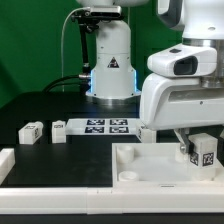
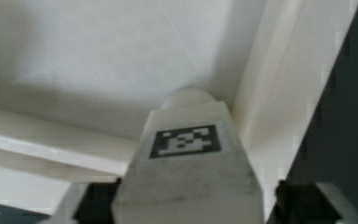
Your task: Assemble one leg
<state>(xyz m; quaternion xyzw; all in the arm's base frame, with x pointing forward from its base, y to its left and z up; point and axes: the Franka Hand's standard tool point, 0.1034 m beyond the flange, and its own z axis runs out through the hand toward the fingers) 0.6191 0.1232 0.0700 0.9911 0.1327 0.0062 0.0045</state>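
Observation:
My gripper (image 1: 199, 148) is closing around a leg (image 1: 203, 153), a small white block with a black-and-white tag. The leg stands in the near right corner of the large white square panel (image 1: 150, 168). In the wrist view the leg (image 2: 190, 150) stands between the dark fingers (image 2: 98, 205), its tip close to the panel's (image 2: 87, 80) raised edge. Two more legs (image 1: 30, 131) (image 1: 58, 130) lie on the dark table at the exterior view's left.
The marker board (image 1: 105, 126) lies behind the panel in front of the arm's base (image 1: 110, 70). Another small white block (image 1: 147, 131) sits beside the board's right end. A white part (image 1: 6, 165) lies at the exterior view's left edge.

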